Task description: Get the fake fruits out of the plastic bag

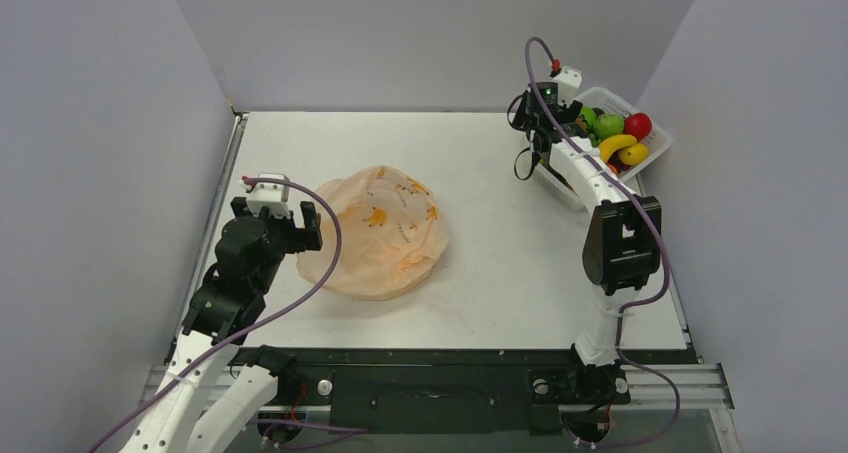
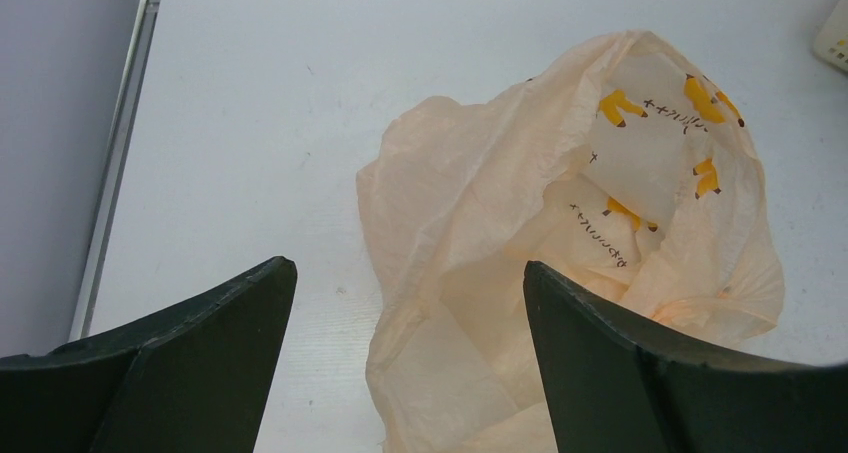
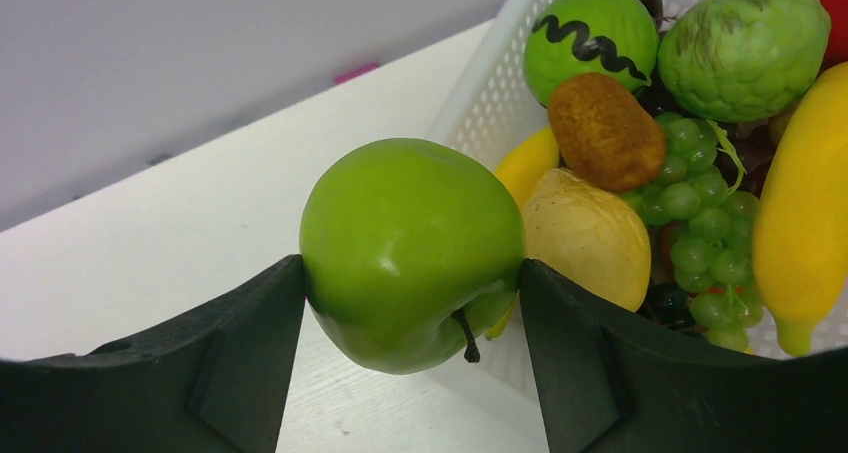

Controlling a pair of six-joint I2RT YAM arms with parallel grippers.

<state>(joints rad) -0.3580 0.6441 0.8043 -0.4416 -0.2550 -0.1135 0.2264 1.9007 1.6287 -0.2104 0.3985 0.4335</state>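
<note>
Top view: the plastic bag [image 1: 378,231] lies slack on the table [image 1: 500,273], eight o'clock from the basket [image 1: 655,158]; left wrist: your left tool [image 2: 410,303], jaws apart, overhangs it; right wrist: your right tool [image 3: 408,265] clamps a green apple [image 3: 410,223], so clear the rim at two o'clock before releasing.

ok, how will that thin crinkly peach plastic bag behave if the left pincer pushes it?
Probably floppy: the thin crinkly peach plastic bag lies slumped in soft folds. Likely light, so a push may bunch or slide it across the smooth white table.
</note>
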